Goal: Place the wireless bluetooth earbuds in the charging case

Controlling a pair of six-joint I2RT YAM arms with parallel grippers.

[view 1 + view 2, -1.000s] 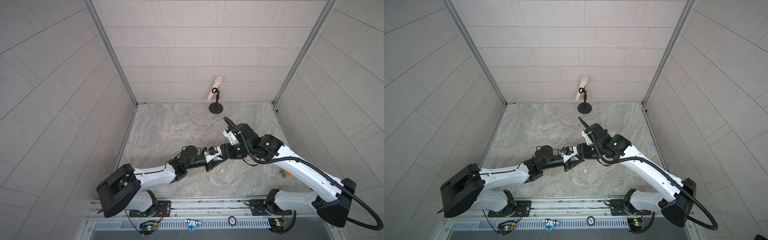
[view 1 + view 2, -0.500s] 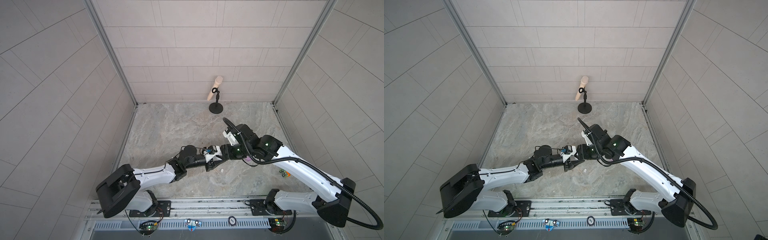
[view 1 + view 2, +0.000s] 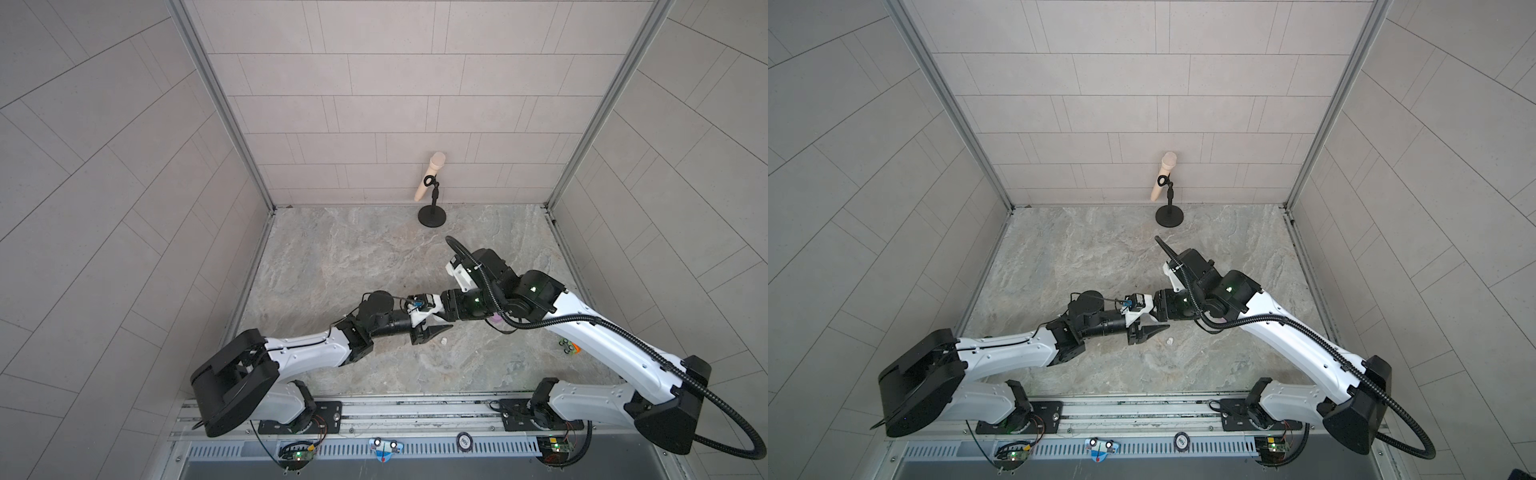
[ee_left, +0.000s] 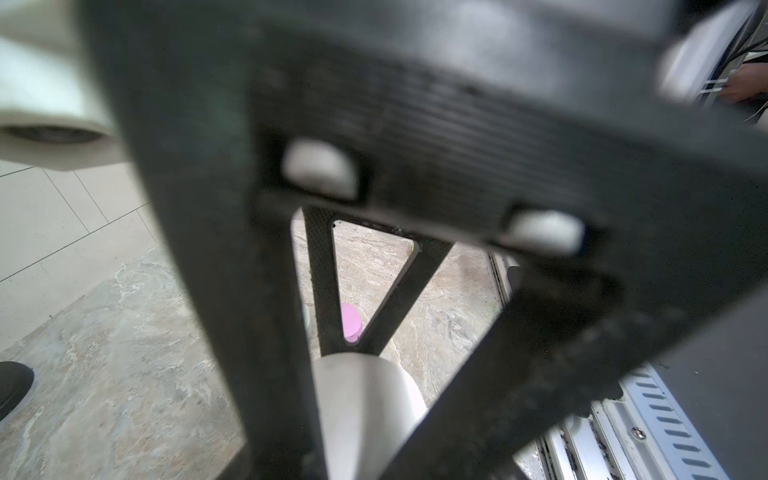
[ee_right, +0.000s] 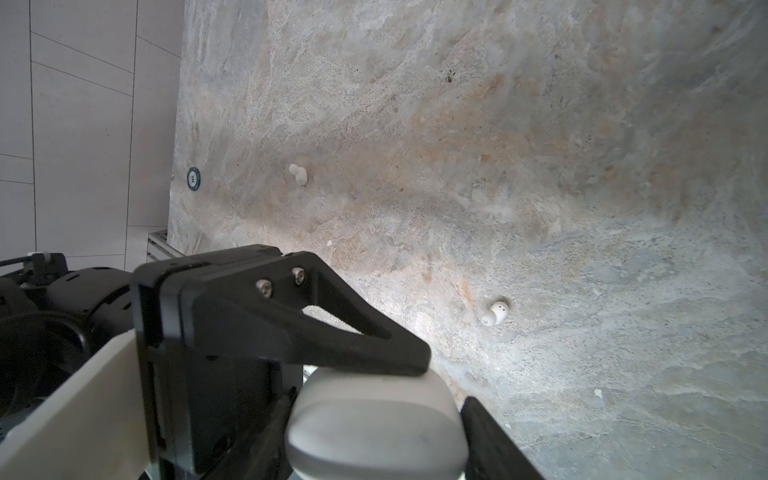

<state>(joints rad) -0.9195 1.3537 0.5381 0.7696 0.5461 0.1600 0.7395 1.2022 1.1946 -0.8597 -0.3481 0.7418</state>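
Left arm [image 3: 307,353] and right arm [image 3: 615,345] stretch inward, meeting; right jaws clasp the charging case [image 5: 374,428]; left jaws' state unclear.

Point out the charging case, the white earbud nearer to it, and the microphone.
charging case [image 5: 374,424]: right wrist view, on its rounded white shell.
nearer white earbud [image 5: 494,313]: right wrist view, on its body.
microphone [image 3: 432,169]: in a top view, on its beige shaft.
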